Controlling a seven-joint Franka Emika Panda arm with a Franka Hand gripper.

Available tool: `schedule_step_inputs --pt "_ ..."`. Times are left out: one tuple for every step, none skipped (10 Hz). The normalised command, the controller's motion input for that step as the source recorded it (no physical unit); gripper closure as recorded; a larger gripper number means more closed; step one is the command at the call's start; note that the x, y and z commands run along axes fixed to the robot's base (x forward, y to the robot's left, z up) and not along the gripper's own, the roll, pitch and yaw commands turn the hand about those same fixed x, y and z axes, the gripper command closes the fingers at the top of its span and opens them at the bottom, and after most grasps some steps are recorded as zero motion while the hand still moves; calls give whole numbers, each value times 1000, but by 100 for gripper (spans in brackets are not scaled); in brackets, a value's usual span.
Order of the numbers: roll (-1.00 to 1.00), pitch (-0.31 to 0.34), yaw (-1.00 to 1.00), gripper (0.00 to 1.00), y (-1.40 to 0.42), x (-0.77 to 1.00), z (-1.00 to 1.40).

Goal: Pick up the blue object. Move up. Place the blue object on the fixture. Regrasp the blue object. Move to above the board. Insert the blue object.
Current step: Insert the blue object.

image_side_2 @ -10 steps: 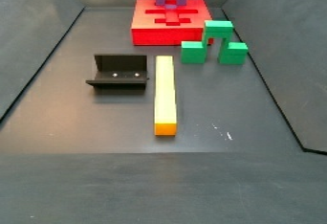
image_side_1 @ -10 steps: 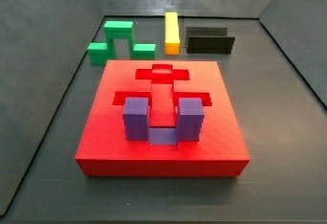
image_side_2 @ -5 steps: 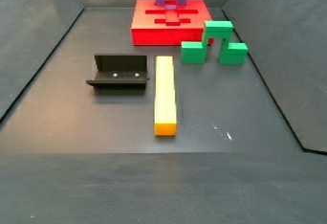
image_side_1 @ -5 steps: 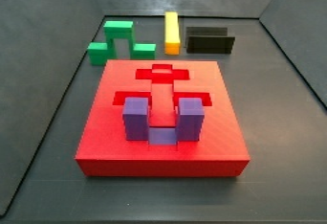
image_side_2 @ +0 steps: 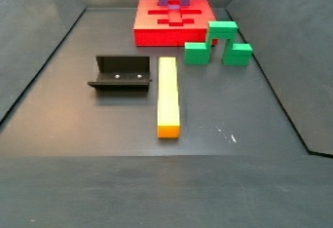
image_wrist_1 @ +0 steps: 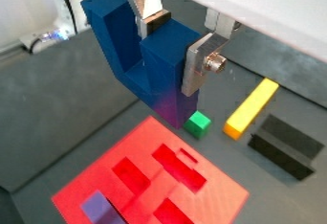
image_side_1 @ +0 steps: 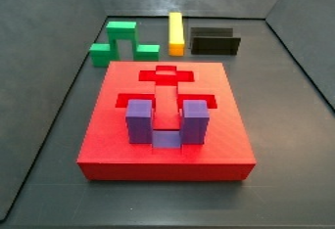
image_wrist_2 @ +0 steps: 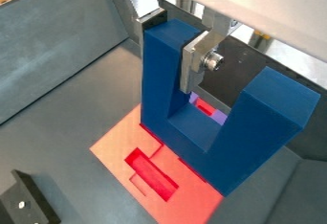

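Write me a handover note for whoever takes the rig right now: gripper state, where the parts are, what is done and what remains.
Gripper: shut on the blue object, held high above the board; out of frame in both side views.
Blue object: clamped by one prong between the silver fingers, which grip it in both wrist views.
Board: purple U-shaped piece already seated in it; other recesses near the middle show open.
Fixture: standing on the floor beside the yellow bar, nothing on it.
Green block: on the floor next to the board.
Done: pick-up; arm is over the board.
Left: lower and insert the blue object.
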Motion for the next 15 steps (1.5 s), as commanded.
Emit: schedule_step_inputs --pt "-266 -159 -71 100 180 497 -289" --pt "-319 -181 -86 100 100 354 -414" --pt "-379 -166 -91 100 146 363 -320" --pt "-416 -156 -106 100 229 311 -257" --pt "-437 -154 -117 100 266 257 -226" --pt "-449 -164 -166 100 306 163 -200" --pt "-431 -149 -100 100 317 94 -266" --pt "-327 -114 0 100 323 209 -486" --pt "33 -27 106 100 143 343 -1000" --pt "109 0 186 100 129 414 -991" --pt "63 -13 220 100 83 423 -951" --pt "23 -17 229 100 83 409 -903" --pt "0 0 143 100 71 206 -803" --pt "-30 0 0 100 0 -97 -617" --pt "-99 0 -20 100 0 -211 -469"
